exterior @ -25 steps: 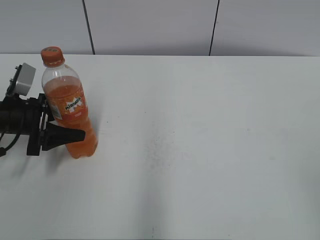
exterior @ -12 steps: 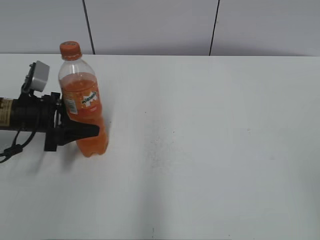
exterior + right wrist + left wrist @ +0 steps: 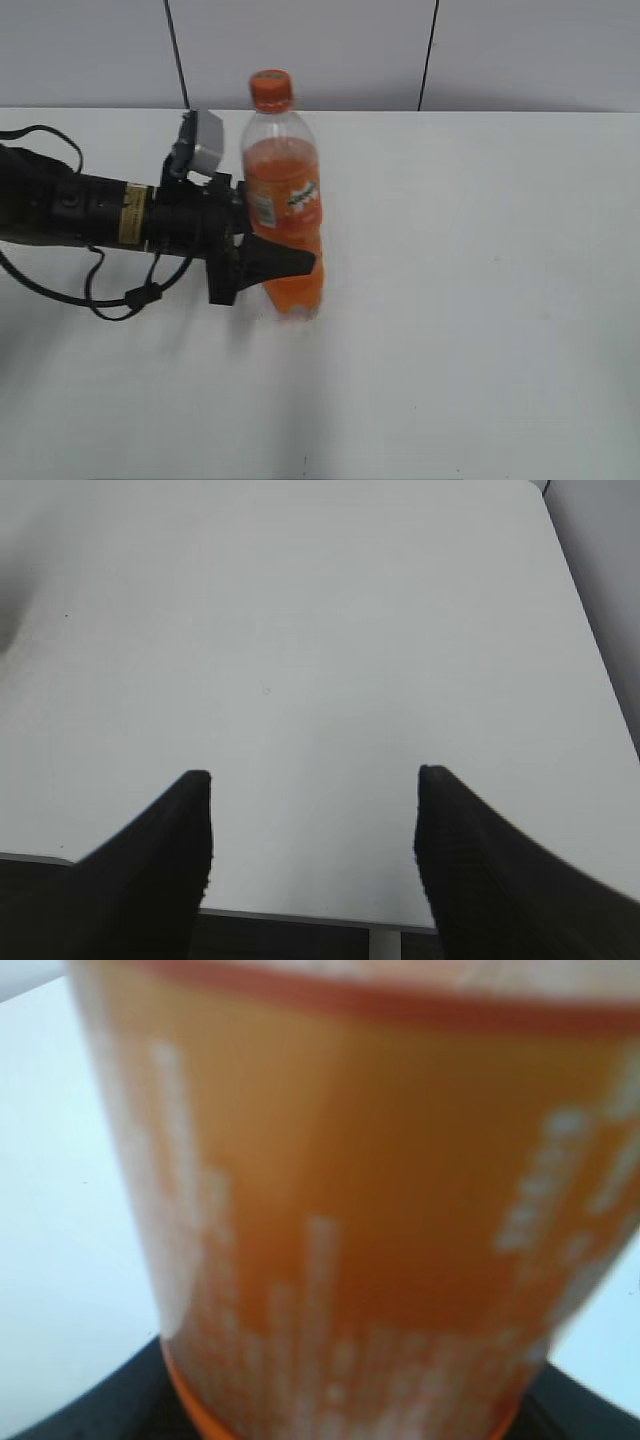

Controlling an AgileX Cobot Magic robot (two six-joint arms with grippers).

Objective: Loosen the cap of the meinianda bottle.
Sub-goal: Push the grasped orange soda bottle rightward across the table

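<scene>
Carried toward centre, the meinianda bottle (image 3: 285,215) sits clamped in the left gripper (image 3: 285,262); right gripper (image 3: 312,830), gaping empty, should approach the cap (image 3: 271,88) from three o'clock.

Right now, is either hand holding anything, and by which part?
The left hand grips the meinianda bottle around its lower body, below the label. The right hand is open and empty.

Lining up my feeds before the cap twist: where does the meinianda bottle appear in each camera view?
Exterior view: the meinianda bottle stands upright left of centre, cap on top, the left gripper clamped around its lower body.
Left wrist view: the bottle fills nearly the whole picture, blurred.
Right wrist view: not in it; only the open right gripper over the table.
Shared landmark: the white table.
</scene>
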